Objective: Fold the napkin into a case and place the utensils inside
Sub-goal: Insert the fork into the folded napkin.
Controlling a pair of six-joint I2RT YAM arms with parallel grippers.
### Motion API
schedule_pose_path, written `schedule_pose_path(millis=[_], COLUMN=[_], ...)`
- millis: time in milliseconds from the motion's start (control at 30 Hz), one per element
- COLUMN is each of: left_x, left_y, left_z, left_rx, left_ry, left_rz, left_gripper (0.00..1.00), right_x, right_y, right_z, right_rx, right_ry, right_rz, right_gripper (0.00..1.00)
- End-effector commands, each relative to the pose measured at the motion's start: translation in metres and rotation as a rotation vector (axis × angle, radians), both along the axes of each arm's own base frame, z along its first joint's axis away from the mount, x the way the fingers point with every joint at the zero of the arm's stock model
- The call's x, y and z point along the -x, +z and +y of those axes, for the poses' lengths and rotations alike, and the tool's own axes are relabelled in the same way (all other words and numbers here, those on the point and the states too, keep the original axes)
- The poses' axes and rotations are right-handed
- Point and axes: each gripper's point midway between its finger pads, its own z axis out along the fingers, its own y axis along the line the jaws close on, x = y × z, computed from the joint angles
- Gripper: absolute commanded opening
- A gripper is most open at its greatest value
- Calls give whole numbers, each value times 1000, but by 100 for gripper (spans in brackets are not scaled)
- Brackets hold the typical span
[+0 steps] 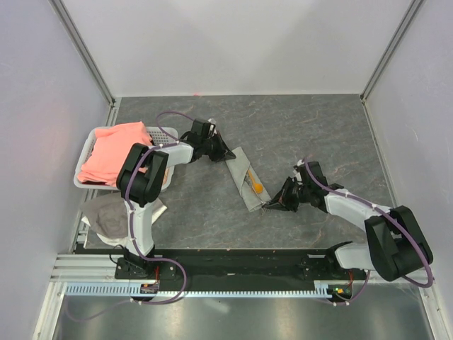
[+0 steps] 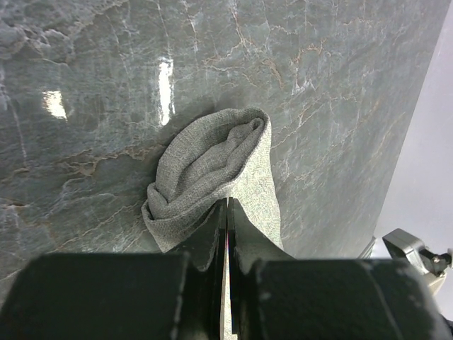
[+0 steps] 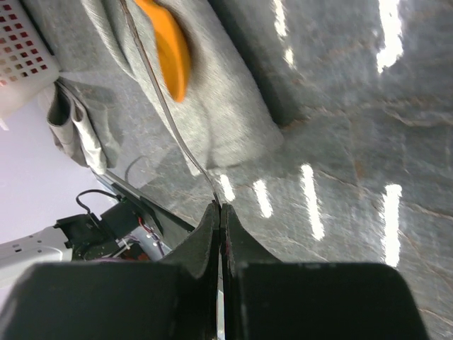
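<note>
On table (image 1: 318, 127): left claw (image 1: 226, 155) pinches case (image 1: 241, 177), right claw (image 1: 272, 205) fork (image 3: 166, 106).

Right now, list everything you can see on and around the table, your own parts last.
table: one, dark grey marbled, under everything
napkin: one, light grey, folded into a narrow pouch, mid-table
spoon: one, orange, on the napkin toward its near end
fork: one, silvery and thin, across the napkin, its end in the right hand
basket: one, white, far left
cloth: one, salmon pink, heaped on the basket
rag: one, whitish grey, near left corner
left hand: one, black, shut on the napkin's far end
right hand: one, black, shut on the fork
</note>
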Motion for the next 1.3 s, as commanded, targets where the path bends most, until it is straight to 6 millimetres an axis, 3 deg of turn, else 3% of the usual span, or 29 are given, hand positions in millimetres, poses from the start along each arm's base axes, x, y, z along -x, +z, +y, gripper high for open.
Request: schedule_pose_path(millis=[0,267,533,933,1000,1033,1100,1133,1167,1267], left_x=[-3,-1,1,1,0,1,2,3,3,7], left_y=[1,-2,-2,11,18,20,28,38,44,71], left_z=[-5,-4,-3,-6,-6,-6,-5,-4,-3,-1], left_rx=[-24,-30,-30,-15,-9,-7,-4,2,4,24], left_ry=[-25,-23,-27,-35,-38,-37,-34,-34,-28,-25], left_rz=[-44,-38,-38,-60,-72,-74,-86,-105,-118,-162], left_gripper=[5,4,3,3,3,4,11,15,26,41], right_x=[-28,-41,-72,-87,-87,-87,-84,-82,-82,-78], right_y=[25,24,31,16,17,16,17,18,21,25], right_z=[14,28,45,59,59,57,56,55,53,48], right_rx=[-67,-94,-127,-125,-118,-105,-93,-87,-85,-51], right_ry=[-3,-9,-21,-12,-5,1,12,16,20,34], right_rz=[-68,-55,-111,-108,-108,-116,-118,-121,-137,-159], right_gripper=[0,0,0,0,6,14,21,28,30,43])
